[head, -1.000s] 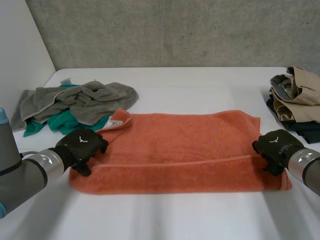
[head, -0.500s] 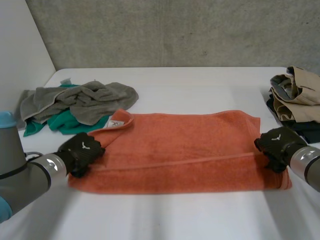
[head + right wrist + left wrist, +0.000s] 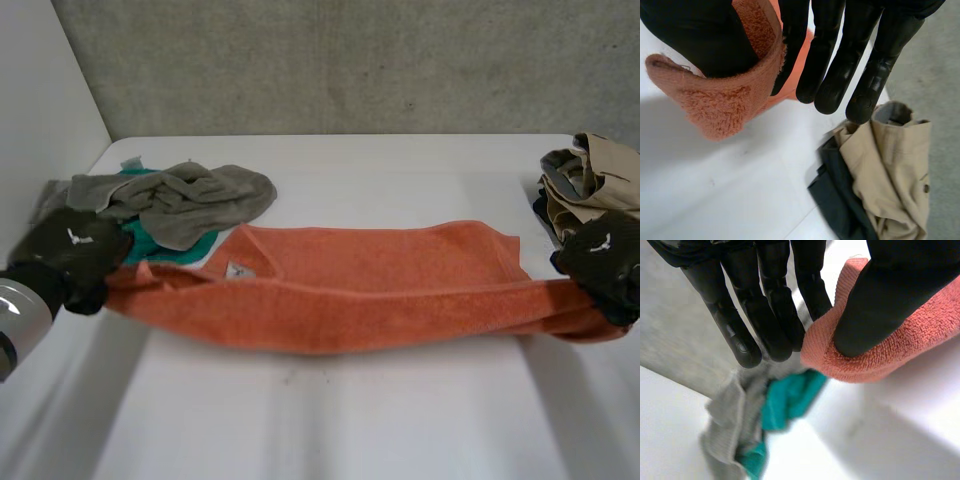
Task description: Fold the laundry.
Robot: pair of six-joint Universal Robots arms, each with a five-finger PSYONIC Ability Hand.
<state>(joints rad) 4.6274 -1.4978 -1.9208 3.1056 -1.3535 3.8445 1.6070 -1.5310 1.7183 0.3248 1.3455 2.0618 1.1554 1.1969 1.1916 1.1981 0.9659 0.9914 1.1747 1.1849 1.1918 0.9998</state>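
orange towel [image 3: 370,290]: near long edge raised off the white table [image 3: 330,430] and stretched between both hands; the far portion appears to rest on the table. left hand [image 3: 70,255]: at the towel's left end, thumb clamping the cloth against straight fingers. right hand [image 3: 600,262]: at the right end, same thumb-against-finger pinch. judgement: ends held wide apart to keep the edge taut and level, ready to carry over into a lengthwise fold. grey and teal heap [image 3: 170,205] lies beyond the left hand, tan and dark stack [image 3: 590,185] beyond the right. markings: small white tag [image 3: 236,269] near the towel's left end, print unreadable; white emblem on each hand's back, no lettering legible
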